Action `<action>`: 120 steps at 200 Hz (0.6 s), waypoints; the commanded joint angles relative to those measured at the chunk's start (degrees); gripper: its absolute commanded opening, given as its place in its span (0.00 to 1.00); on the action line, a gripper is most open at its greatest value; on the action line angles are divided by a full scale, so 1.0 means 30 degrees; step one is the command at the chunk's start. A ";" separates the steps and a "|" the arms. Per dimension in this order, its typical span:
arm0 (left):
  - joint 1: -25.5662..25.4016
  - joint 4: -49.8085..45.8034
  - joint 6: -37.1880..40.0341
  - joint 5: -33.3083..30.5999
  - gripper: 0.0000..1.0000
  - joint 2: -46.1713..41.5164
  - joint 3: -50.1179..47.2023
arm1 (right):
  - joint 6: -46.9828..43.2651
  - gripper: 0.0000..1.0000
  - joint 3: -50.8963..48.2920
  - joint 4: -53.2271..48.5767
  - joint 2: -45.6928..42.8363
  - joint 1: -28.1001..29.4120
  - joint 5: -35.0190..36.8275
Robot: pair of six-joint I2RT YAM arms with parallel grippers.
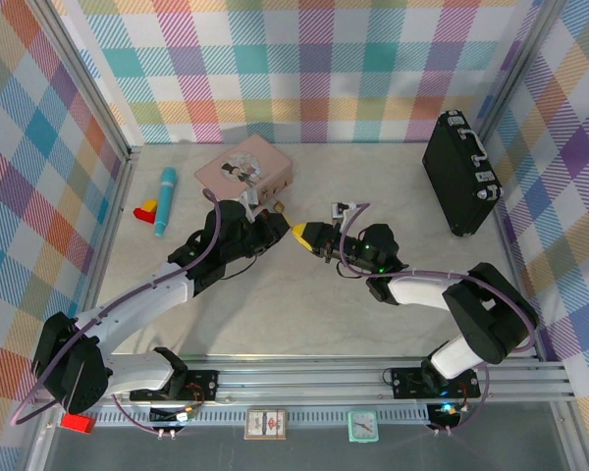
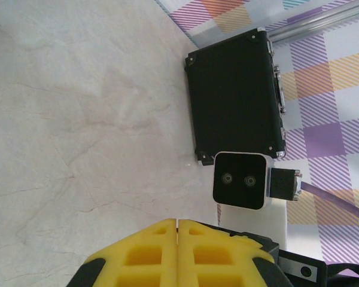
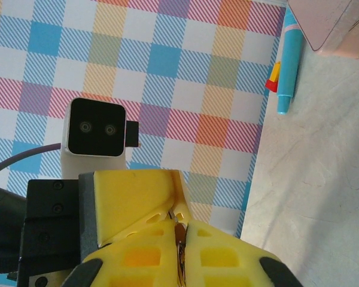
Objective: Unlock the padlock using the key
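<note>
As seen from above, shows a pale table (image 1: 294,314) with a black case (image 1: 459,172) far right and a pink tin (image 1: 245,169) at the back. Finds the left claw (image 2: 176,230) pressed fully closed, with the small brass padlock (image 1: 273,206) at its tip beside the tin. Finds the right claw (image 3: 182,230) gripping the thin key (image 3: 179,245).

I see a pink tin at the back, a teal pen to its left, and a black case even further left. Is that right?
Not quite. The black case is not on the left: it lies far to the right of the pink tin, as the top external view shows. The teal pen is indeed to the tin's left.
</note>
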 commanded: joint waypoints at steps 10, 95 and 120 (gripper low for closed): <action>-0.0083 0.0998 0.0170 0.0280 0.00 -0.0202 0.0120 | 0.0205 0.10 -0.0279 -0.0266 -0.0532 0.0017 0.0532; -0.0081 0.1072 0.0114 0.0328 0.00 0.0204 0.0159 | 0.0385 0.00 -0.0200 -0.0089 -0.0554 0.0018 0.0545; -0.0063 0.0185 0.0349 0.0034 0.14 0.0266 0.0323 | -0.0087 0.00 -0.0270 -0.1272 -0.1139 -0.0012 0.0866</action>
